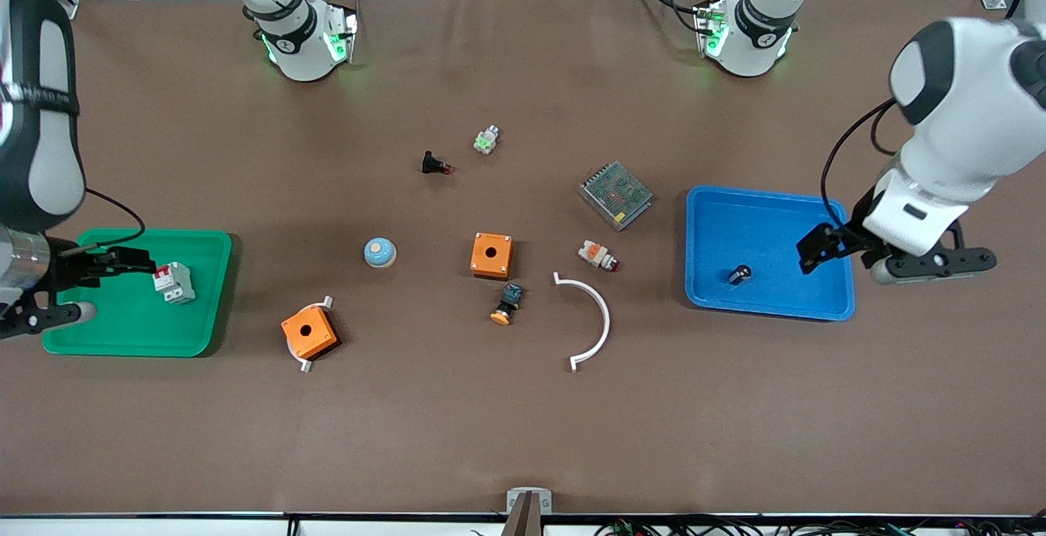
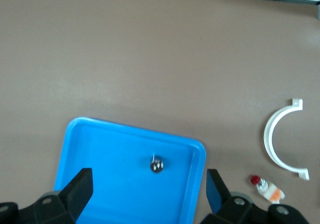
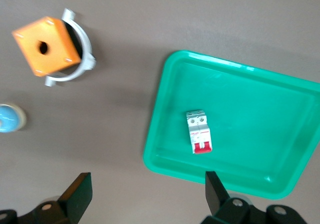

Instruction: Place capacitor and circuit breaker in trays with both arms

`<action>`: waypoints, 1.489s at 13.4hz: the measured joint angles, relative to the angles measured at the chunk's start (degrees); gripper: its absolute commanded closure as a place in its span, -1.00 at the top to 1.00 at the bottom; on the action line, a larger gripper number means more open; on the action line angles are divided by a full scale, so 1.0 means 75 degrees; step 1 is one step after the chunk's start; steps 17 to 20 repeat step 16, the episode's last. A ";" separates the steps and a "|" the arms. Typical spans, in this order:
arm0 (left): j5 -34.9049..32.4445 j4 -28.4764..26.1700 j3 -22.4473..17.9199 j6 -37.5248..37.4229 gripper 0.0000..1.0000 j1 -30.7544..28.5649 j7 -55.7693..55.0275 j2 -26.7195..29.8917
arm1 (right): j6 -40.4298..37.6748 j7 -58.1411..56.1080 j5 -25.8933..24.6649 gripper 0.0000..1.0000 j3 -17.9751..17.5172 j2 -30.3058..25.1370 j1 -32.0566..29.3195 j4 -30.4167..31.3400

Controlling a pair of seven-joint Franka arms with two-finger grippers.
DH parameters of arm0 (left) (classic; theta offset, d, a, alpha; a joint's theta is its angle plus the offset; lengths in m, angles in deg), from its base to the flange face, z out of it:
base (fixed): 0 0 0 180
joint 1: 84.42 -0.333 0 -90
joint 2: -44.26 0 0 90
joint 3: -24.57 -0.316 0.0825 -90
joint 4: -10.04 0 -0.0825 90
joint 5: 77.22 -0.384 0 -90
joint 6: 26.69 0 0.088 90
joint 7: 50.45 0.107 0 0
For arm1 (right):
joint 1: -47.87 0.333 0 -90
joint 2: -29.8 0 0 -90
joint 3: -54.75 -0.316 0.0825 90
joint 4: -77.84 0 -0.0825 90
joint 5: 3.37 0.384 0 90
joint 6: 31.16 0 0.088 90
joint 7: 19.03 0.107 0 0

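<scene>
**Mia:** Where is the capacitor [image 1: 739, 275] now?

**Sam:** It lies in the blue tray [image 1: 709, 201], down toward the tray's 6 o'clock edge. Nothing holds it.

**Mia:** And the circuit breaker [image 1: 174, 283]?

**Sam:** It sits in the green tray [image 1: 200, 246], near the tray's 3 o'clock side, with its red switches showing.

**Mia:** What are the hands doing?

**Sam:** The left hand [image 1: 817, 248] hangs over the blue tray's 3 o'clock edge. In the left wrist view its fingers [image 2: 80, 186] are spread wide, with nothing between them. The right hand [image 1: 131, 261] is over the green tray, just at 9 o'clock from the circuit breaker. Its fingers [image 3: 80, 189] are spread wide too, and empty.

**Mia:** So which step is this?

**Sam:** I think it is the end of the job. Both parts look put down in their trays and let go.

**Mia:** What comes next?

**Sam:** I guess both arms should lift straight up and pull away. They must take care not to bump a tray or knock a part. The other things on the brown counter [image 1: 523, 438], like the orange box [image 1: 491, 254], can stay put.
</scene>
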 measured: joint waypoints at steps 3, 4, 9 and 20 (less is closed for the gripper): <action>0.0000 0.0901 -0.0013 -0.1372 1.00 -0.0040 0.0554 0.0091 | -0.0665 0.1240 0.0141 1.00 -0.0034 -0.0902 0.0357 -0.0069; 0.0000 0.1095 -0.0015 -0.1743 1.00 -0.0091 0.0741 0.0119 | -0.0887 0.1625 0.0357 1.00 -0.0042 -0.1193 0.0449 -0.0071; -0.0009 0.1482 -0.0025 -0.2425 1.00 -0.0218 0.1309 0.0381 | -0.1541 0.2398 0.0544 1.00 -0.0053 -0.2255 0.0763 0.0038; -0.0014 0.1940 0.0027 -0.2554 1.00 -0.0157 0.1506 0.0382 | -0.1207 0.2472 0.0386 1.00 -0.0029 -0.3000 0.0888 0.1074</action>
